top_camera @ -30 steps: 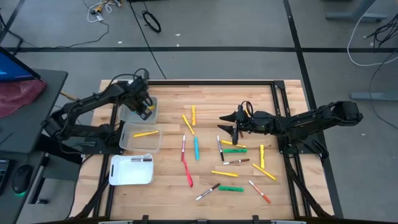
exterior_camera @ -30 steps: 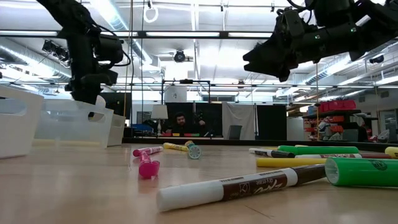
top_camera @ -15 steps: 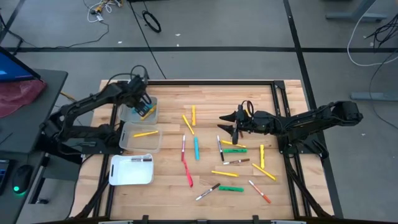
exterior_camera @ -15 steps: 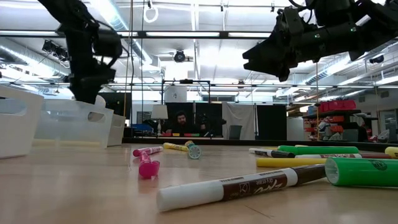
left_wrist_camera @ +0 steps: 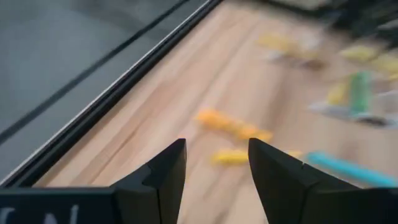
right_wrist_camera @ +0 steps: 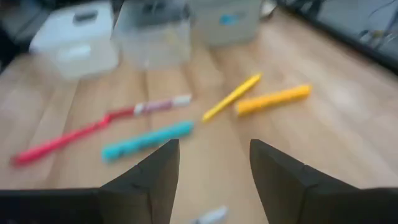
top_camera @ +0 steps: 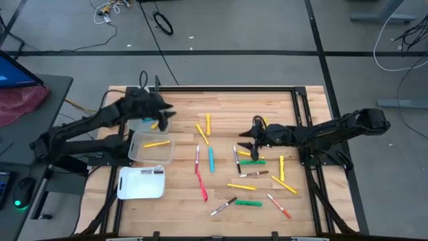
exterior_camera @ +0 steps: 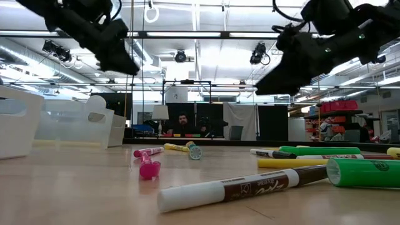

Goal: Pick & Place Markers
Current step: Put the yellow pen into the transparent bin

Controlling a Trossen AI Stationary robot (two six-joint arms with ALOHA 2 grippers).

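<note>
Bins (top_camera: pixel 150 148): three; one yellow marker (top_camera: pixel 156 143) in middle bin.

Slim plastic markers (top_camera: pixel 211 159) in yellow, green, light blue, red and white-brown with dark ends lie flat, scattered at varied angles across the wooden surface (top_camera: pixel 267 100), one yellow marker (top_camera: pixel 157 143) inside a clear bin (top_camera: pixel 136 155).

The left pincer (left_wrist_camera: pixel 214 165) has its two dark fingers (left_wrist_camera: pixel 163 177) parted with nothing between them. Past them, on the wooden surface (left_wrist_camera: pixel 155 118), lie blurred yellow markers (left_wrist_camera: pixel 233 126), a light blue marker (left_wrist_camera: pixel 345 169) and a green marker (left_wrist_camera: pixel 360 90).
</note>
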